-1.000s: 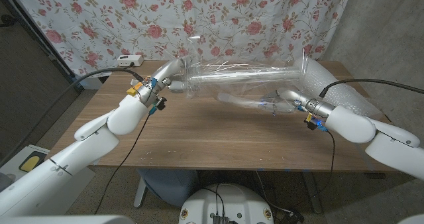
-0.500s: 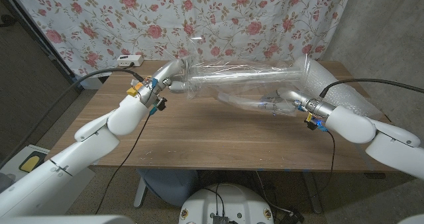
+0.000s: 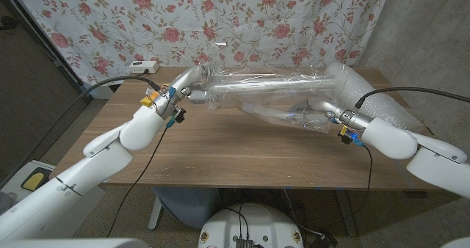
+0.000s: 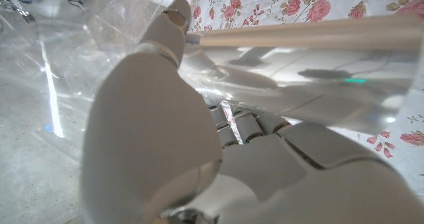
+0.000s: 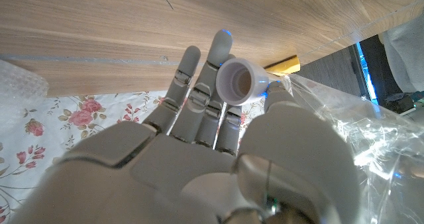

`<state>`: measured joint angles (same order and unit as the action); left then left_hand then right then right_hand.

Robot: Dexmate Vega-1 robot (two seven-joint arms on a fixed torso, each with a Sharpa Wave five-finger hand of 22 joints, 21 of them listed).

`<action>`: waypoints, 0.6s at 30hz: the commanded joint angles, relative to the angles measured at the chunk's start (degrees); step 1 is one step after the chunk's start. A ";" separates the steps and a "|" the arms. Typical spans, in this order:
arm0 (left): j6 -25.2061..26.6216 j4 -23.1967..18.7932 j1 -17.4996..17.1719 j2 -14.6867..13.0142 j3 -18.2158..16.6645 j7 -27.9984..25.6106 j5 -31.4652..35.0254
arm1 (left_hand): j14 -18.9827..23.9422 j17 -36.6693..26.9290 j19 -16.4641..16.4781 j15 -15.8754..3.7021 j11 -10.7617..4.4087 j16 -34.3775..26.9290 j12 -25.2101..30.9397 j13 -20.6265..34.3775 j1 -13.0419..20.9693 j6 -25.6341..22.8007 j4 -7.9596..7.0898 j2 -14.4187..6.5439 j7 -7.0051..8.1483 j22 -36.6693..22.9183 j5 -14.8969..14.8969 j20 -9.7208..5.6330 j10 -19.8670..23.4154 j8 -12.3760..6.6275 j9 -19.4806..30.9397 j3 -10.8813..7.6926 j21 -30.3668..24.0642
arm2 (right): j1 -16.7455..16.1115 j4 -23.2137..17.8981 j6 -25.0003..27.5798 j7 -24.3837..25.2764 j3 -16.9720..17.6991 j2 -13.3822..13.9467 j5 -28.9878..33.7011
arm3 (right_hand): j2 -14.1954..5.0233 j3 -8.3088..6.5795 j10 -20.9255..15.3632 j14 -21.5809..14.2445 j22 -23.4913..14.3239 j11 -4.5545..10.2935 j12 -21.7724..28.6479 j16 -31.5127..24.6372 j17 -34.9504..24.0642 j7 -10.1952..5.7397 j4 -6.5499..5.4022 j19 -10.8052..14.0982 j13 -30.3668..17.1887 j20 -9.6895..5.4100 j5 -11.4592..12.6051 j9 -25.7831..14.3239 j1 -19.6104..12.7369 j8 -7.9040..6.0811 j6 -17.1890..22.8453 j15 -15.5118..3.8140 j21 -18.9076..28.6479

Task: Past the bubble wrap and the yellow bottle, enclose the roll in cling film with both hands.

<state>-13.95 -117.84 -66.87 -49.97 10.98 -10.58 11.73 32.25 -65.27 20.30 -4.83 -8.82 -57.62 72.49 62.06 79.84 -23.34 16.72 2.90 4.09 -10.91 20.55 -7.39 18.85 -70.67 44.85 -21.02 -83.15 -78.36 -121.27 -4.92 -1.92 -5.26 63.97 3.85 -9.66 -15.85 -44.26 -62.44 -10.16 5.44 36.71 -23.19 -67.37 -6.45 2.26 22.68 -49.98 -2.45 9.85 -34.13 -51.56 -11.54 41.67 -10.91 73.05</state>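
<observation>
The roll (image 3: 264, 81) is being held above the desk (image 3: 220, 149), its long axis running across from side to side. One end is being gripped by the left robot hand (image 3: 192, 85); a separate white tube is being clasped by the right robot hand (image 3: 317, 114). Cling film (image 3: 283, 108) is being draped between them.

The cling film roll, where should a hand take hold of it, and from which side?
At its bare ends, from the outside. The roll is held long above the table's far side under loose cling film; the left hand already grips one end.
</observation>
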 commanded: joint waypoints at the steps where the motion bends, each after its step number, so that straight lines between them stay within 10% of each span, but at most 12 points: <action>1: -0.97 0.56 -0.07 0.15 -0.15 0.27 -0.35 | 1.18 -0.30 0.76 -0.67 0.05 -0.10 -0.11 -0.24 6.16 -0.38 -6.89 -8.74 -0.02 -0.23 0.33 -0.20 0.56 -6.37 0.02 -7.46 0.26 | -1.20 -0.87 0.93 0.39 1.11 0.06 0.20 | -0.57 -19.18 -4.84 -0.35 0.04 4.30 0.13 -0.35 -0.07 -2.59 2.60 0.38 -0.23 -5.85 0.32 -0.05 -0.29 -0.32 3.49 -2.14 -0.06; 18: -2.54 1.32 -0.35 0.55 -0.15 0.26 -0.63 | 1.15 -0.01 0.83 -0.46 -0.15 -0.03 0.47 0.26 6.16 -0.31 -6.89 -8.78 -0.04 -0.38 0.24 -0.12 0.34 -6.80 0.06 -7.24 0.37 | -2.21 -1.75 2.02 0.75 1.63 -0.39 1.12 | -0.58 -19.12 -5.01 -0.36 0.04 4.34 0.08 -0.34 -0.10 -2.56 2.61 0.39 -0.35 -5.88 0.32 -0.05 -0.29 -0.29 3.47 -2.13 -0.12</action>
<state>-15.59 -116.99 -66.99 -49.73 10.80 -10.33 11.30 32.39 -65.24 20.58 -4.71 -8.81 -57.44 72.49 61.96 79.84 -23.32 16.91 2.90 4.09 -11.11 20.43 -7.67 18.84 -70.76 44.57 -21.21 -82.93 -79.79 -122.42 -3.52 -1.42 -4.21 63.87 4.46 -9.66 -15.85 -44.44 -62.71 -10.16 5.61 36.43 -23.19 -67.37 -6.14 2.26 22.68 -50.12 -2.45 9.97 -33.82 -51.56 -11.53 41.99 -10.97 73.05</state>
